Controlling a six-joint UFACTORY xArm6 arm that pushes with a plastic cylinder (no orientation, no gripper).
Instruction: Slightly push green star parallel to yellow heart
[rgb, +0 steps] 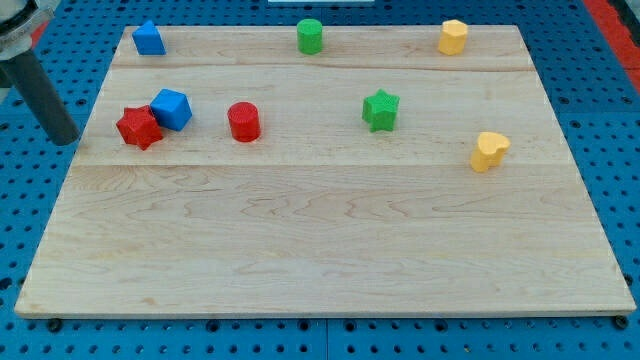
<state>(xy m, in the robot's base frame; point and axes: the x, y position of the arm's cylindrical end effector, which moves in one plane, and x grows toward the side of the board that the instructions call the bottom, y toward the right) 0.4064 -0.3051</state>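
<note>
The green star (380, 109) lies on the wooden board, right of centre in the upper half. The yellow heart (489, 150) lies further to the view's right and a little lower. My rod comes in from the view's upper left corner and my tip (64, 139) sits at the board's left edge, just left of the red star (138, 127). The tip is far to the left of the green star and touches no block.
A blue block (171, 108) touches the red star. A red cylinder (243, 121) stands between them and the green star. Along the top edge stand a blue block (148, 38), a green cylinder (310, 36) and a yellow block (453, 37).
</note>
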